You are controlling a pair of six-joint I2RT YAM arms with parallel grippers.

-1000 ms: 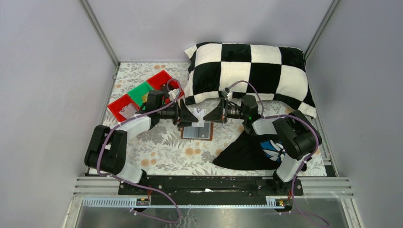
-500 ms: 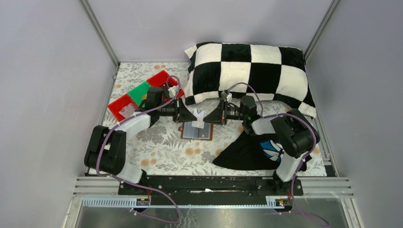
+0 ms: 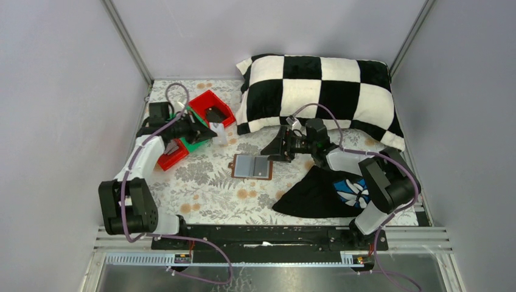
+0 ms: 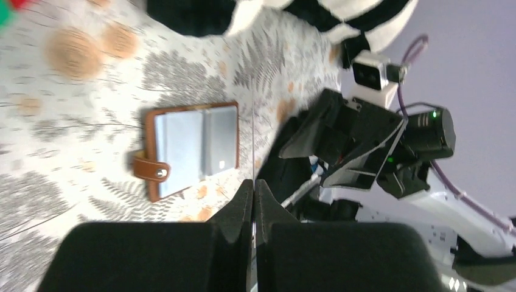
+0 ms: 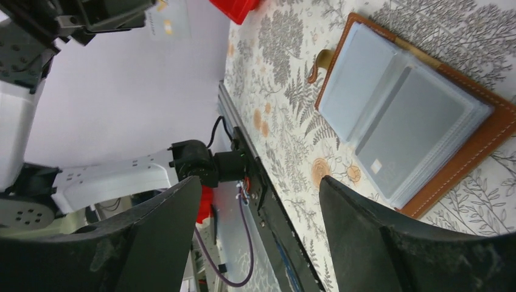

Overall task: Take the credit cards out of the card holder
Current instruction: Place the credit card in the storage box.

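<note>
The card holder point(image 3: 251, 166) lies open on the flowered table, brown rim up and grey-blue pockets showing; it also shows in both wrist views point(image 4: 188, 152) point(image 5: 401, 121). My left gripper point(image 3: 213, 134) hangs beside the red and green trays, shut on a light credit card point(image 3: 219, 136). In the left wrist view that card point(image 4: 252, 146) appears edge-on as a thin line rising from the closed gripper point(image 4: 254, 182). My right gripper point(image 3: 272, 149) hovers just right of the holder's far edge. It is open point(image 5: 261, 188) with nothing between its fingers.
A row of red point(image 3: 211, 103) and green point(image 3: 196, 145) trays sits at the back left, partly under the left arm. A checkered pillow point(image 3: 316, 91) fills the back. A black cloth with blue-white print point(image 3: 316, 191) lies under the right arm.
The two grippers met over the holder with the card between them. My left gripper shut on it, the right let go, and the left swung away toward the trays.
</note>
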